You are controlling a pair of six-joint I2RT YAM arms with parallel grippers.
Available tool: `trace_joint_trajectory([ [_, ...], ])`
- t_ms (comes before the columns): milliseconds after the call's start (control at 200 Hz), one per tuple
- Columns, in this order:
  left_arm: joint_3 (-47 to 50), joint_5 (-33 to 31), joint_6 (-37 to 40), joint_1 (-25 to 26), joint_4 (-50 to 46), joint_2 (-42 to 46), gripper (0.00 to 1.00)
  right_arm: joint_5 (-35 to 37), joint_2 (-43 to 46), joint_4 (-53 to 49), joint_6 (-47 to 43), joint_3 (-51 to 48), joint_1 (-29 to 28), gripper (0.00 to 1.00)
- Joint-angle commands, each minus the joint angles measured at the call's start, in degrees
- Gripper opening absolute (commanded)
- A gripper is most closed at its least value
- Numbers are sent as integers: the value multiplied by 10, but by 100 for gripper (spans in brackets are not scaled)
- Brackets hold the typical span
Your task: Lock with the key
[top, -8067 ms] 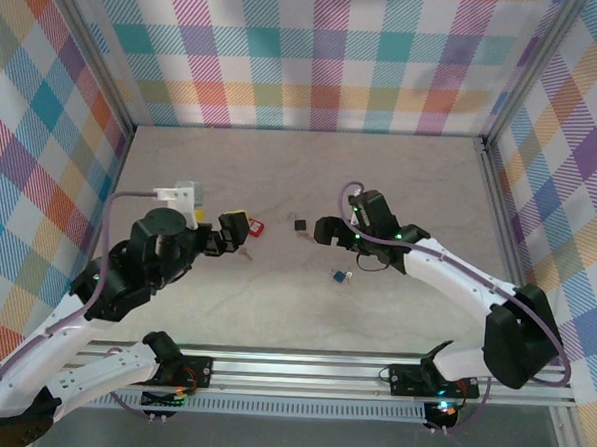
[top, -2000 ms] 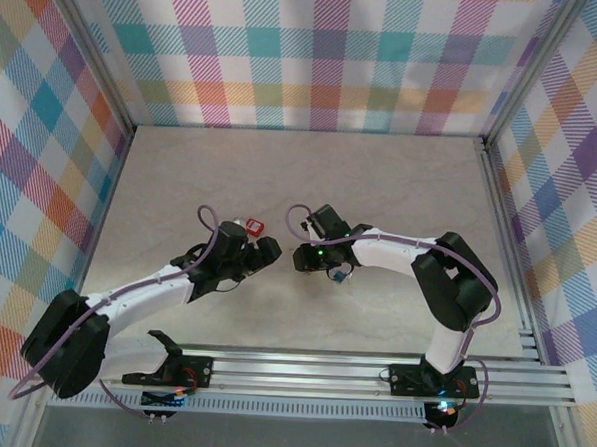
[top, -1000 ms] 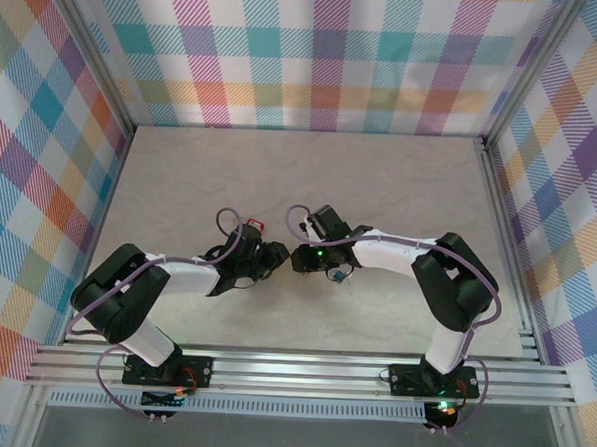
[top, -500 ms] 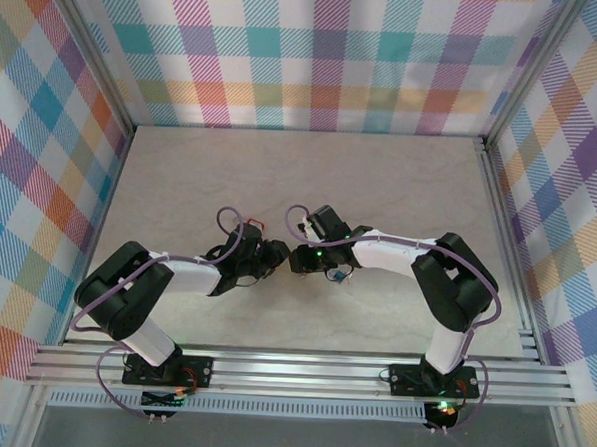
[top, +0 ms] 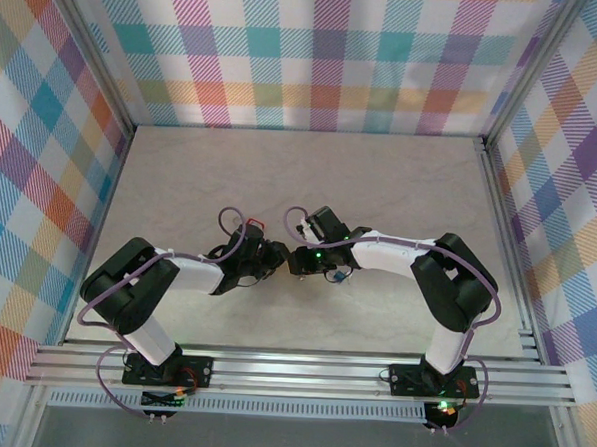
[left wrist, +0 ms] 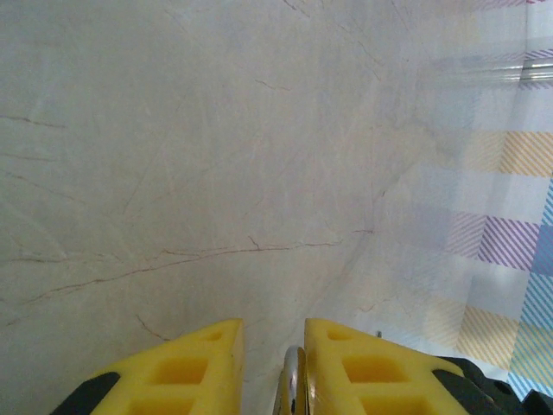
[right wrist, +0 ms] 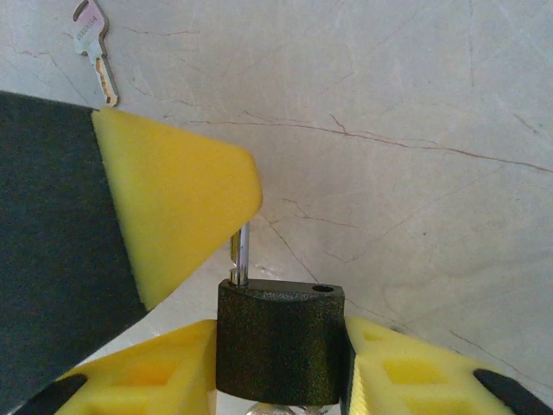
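My right gripper [right wrist: 281,327] is shut on a small black padlock [right wrist: 281,341], holding its body by both sides. The padlock's silver shackle [right wrist: 239,255] rises from one hole; the other hole is empty. The shackle's top runs behind a yellow finger [right wrist: 177,194] of the left gripper. In the left wrist view the shackle [left wrist: 294,385] lies against the right-hand finger, with a gap to the other, so the left gripper [left wrist: 271,327] is open round it. A small silver key [right wrist: 93,50] lies flat on the table beyond. From above, both grippers [top: 277,259] [top: 297,259] meet mid-table.
A small blue padlock [top: 337,276] lies just right of the right gripper. A red padlock [top: 252,224] lies behind the left wrist, partly hidden by the left gripper. The marble-patterned table [top: 400,189] is walled by checked panels on three sides.
The left gripper has edged closer to the right gripper and its jaws have narrowed round the shackle. The right arm has come down and taken the black padlock.
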State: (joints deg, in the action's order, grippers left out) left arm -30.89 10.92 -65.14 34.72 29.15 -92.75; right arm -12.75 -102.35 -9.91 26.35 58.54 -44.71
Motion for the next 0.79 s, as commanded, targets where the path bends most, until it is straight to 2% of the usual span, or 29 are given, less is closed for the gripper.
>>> trace_joint_trajectory([
  [0, -7, -3, 5, -4, 18, -7, 22, -17, 20, 18, -7, -5, -6, 37],
  [220, -6, -4, 8, -7, 17, -7, 19, -19, 20, 18, -9, -4, -6, 37],
  [790, -4, -1, 23, -32, 3, 0, 18, -29, 16, 17, -18, 0, -13, 37],
])
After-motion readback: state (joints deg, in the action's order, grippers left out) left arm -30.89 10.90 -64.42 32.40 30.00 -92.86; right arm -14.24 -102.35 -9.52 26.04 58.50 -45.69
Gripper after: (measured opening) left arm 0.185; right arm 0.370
